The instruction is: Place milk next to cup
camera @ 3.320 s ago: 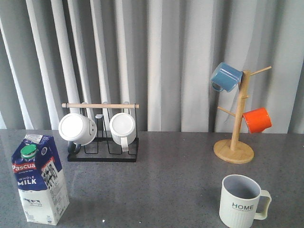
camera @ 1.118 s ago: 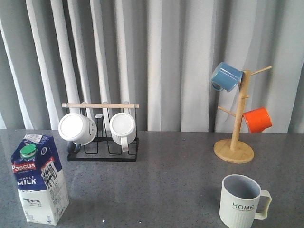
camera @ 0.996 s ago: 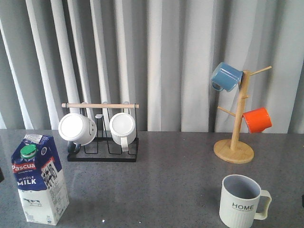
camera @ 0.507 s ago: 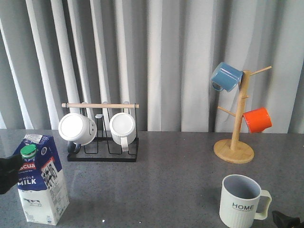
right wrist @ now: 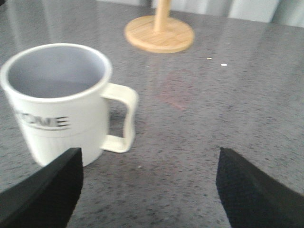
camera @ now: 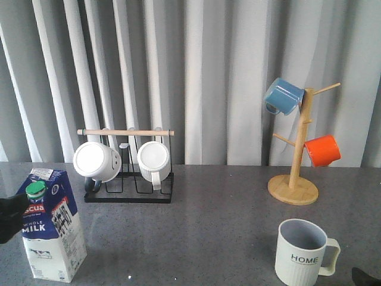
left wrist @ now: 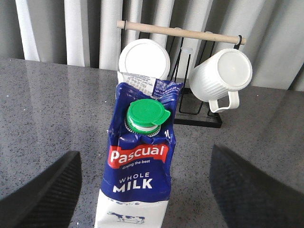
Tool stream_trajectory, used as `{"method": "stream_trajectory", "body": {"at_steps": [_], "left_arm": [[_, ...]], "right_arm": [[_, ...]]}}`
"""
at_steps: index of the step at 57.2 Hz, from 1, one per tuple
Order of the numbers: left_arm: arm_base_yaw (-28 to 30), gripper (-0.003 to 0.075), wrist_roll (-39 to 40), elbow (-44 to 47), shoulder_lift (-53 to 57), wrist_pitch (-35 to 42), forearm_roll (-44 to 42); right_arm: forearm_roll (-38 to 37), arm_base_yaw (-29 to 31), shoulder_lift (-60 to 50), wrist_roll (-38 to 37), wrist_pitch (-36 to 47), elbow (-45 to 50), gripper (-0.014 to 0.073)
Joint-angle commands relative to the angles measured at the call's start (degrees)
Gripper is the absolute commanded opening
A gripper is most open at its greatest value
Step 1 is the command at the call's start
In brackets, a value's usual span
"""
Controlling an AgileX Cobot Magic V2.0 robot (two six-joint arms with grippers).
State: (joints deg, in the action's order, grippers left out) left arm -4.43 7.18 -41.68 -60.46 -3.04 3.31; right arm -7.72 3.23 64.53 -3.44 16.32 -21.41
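Note:
The milk carton (camera: pixel 50 232) stands upright at the table's front left, green cap up; it fills the middle of the left wrist view (left wrist: pixel 140 166). My left gripper (left wrist: pixel 142 199) is open, its two fingers wide apart on either side of the carton, not touching it; one finger shows at the left edge of the front view (camera: pixel 9 215). The off-white "HOME" cup (camera: pixel 302 253) stands at the front right, handle to the right. My right gripper (right wrist: pixel 147 190) is open and empty, just beside the cup (right wrist: pixel 61 102); a tip shows in the front view (camera: pixel 364 277).
A black wire rack with a wooden bar (camera: pixel 128 179) holds two white mugs at the back left. A wooden mug tree (camera: pixel 293 179) at the back right carries a blue mug (camera: pixel 283 96) and an orange mug (camera: pixel 322 150). A grey curtain hangs behind.
Both grippers have come into view: the left one at the left edge beside the milk, the right one at the bottom right near the cup. Carton and cup have not moved.

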Motion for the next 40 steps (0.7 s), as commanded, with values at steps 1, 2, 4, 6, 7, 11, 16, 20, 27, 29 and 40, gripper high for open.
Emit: {"method": "stream_trajectory", "body": {"at_steps": [1, 2, 4, 6, 7, 11, 16, 20, 27, 29, 40], "left_arm": [[-0.34, 0.0535, 0.01, -2.06, 0.73, 4.38, 0.28], [-0.34, 0.0535, 0.01, -2.06, 0.73, 4.38, 0.28], [-0.34, 0.0535, 0.01, -2.06, 0.73, 4.38, 0.28], [-0.34, 0.0535, 0.01, -2.06, 0.73, 4.38, 0.28], [-0.34, 0.0535, 0.01, -2.06, 0.73, 4.38, 0.28], [-0.34, 0.0535, 0.01, -2.06, 0.73, 4.38, 0.28], [-0.34, 0.0535, 0.01, -2.06, 0.73, 4.38, 0.28], [-0.34, 0.0535, 0.01, -2.06, 0.73, 4.38, 0.28], [-0.34, 0.0535, 0.01, -2.06, 0.73, 4.38, 0.28], [-0.34, 0.0535, 0.01, -2.06, 0.73, 4.38, 0.28], [-0.34, 0.0535, 0.01, -2.06, 0.73, 4.38, 0.28]], "right_arm": [[0.15, 2.33, 0.82, -0.01, 14.42, 1.66, 0.0557], [-0.09, 2.42, 1.11, -0.01, 15.25, 1.89, 0.0557], [-0.45, 2.42, 1.95, 0.29, 16.94, 2.29, 0.0557], [-0.78, 2.42, 2.89, 0.50, 18.03, 2.30, 0.0557], [-0.97, 2.42, 3.32, 0.50, 18.55, 2.30, 0.0557], [-2.43, 2.42, 5.79, 0.50, 21.76, 2.30, 0.0557], [-2.73, 2.42, 9.42, 0.50, 25.18, 2.30, 0.0557], [-1.03, 2.42, 12.56, 0.50, 27.73, 2.30, 0.0557], [0.17, 2.42, 17.16, 0.50, 32.15, 2.30, 0.0557], [0.17, 2.42, 18.40, 0.50, 33.75, 2.30, 0.0557], [0.10, 2.42, 23.46, 0.55, 41.93, 2.30, 0.0557]]}}
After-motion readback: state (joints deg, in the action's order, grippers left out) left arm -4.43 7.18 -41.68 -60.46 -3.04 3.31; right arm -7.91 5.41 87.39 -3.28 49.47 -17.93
